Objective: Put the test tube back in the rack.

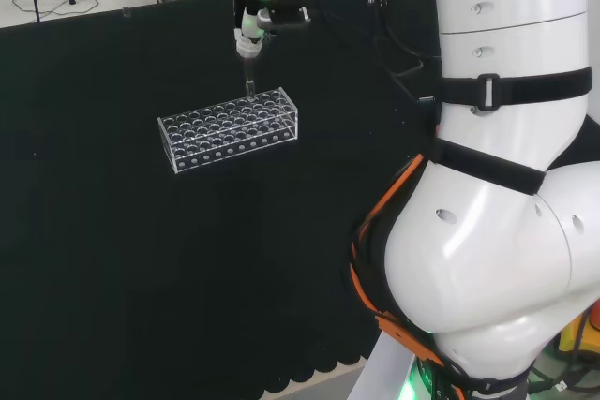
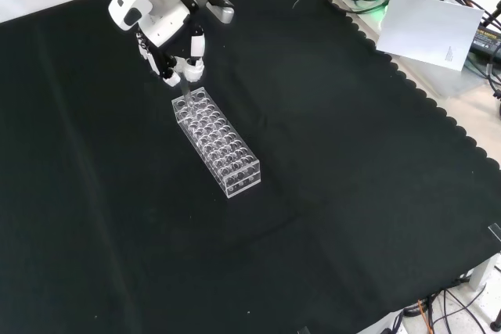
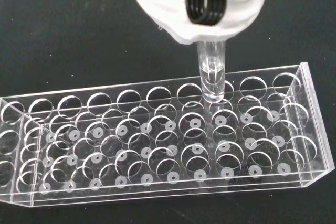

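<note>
A clear plastic rack (image 1: 230,128) with many round holes stands on the black cloth, also in the front view (image 2: 216,141) and close up in the wrist view (image 3: 157,140). My hand (image 1: 251,27) hangs over the rack's right part in the head view, its fingers (image 2: 192,56) pinching a clear test tube (image 3: 211,74) upright. The tube's rounded lower end sits just above, or at the mouth of, a hole in the rack's back row near one end. In the head view the tube (image 1: 250,83) reaches down to the rack's top edge.
The black cloth (image 2: 329,162) spreads wide around the rack. A white arm link (image 1: 497,185) fills the head view's right side. Beyond the cloth's scalloped edge in the front view lie a white sheet (image 2: 434,29) and cables.
</note>
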Robot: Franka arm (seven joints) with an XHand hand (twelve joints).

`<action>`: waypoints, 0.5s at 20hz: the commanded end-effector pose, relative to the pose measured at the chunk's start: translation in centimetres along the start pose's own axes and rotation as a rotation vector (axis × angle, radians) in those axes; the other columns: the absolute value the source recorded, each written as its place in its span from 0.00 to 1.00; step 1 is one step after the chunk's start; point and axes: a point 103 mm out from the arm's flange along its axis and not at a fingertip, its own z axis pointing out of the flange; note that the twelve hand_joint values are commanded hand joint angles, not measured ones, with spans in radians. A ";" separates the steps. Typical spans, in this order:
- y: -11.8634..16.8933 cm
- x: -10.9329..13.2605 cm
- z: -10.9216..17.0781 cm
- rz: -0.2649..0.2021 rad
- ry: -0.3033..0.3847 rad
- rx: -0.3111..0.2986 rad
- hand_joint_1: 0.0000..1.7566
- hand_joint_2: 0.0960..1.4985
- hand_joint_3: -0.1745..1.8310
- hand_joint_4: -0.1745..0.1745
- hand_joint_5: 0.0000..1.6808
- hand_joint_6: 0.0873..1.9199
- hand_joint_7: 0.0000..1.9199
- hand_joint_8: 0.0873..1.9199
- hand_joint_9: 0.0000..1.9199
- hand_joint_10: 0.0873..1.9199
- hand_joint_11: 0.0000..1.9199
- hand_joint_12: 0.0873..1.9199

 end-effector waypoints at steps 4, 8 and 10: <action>0.0 0.0 0.2 0.000 0.007 0.005 0.81 0.47 0.28 0.00 0.81 0.16 0.89 0.25 0.71 0.19 0.53 0.58; 0.0 0.0 0.3 0.000 0.007 0.009 0.81 0.47 0.28 0.00 0.81 0.16 0.89 0.25 0.71 0.19 0.53 0.58; 0.0 0.0 0.4 0.001 0.007 0.009 0.81 0.47 0.28 0.00 0.81 0.16 0.89 0.25 0.71 0.19 0.53 0.58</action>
